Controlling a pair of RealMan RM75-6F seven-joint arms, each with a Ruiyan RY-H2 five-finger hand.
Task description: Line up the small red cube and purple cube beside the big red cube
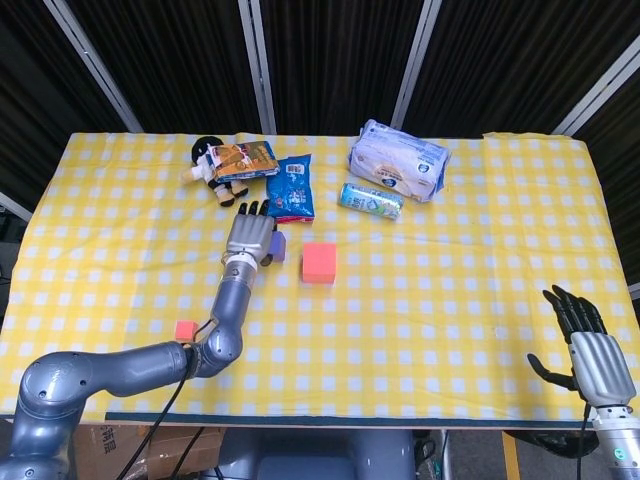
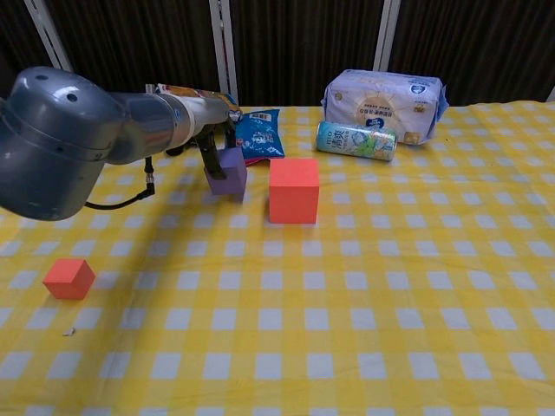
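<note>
Left robot hand [image 1: 250, 238] grasps purple cube [image 2: 226, 171], tilted, near big red cube [image 2: 293, 190]. Right robot hand [image 1: 584, 340] released.

We see our left hand [image 1: 250, 237] over the purple cube [image 1: 279, 246], just left of the big red cube [image 1: 319, 263]. The small red cube [image 1: 184, 329] sits well apart. Our right hand [image 1: 583, 343] hovers off the tabletop [image 1: 450, 290], fingers spread.
</note>
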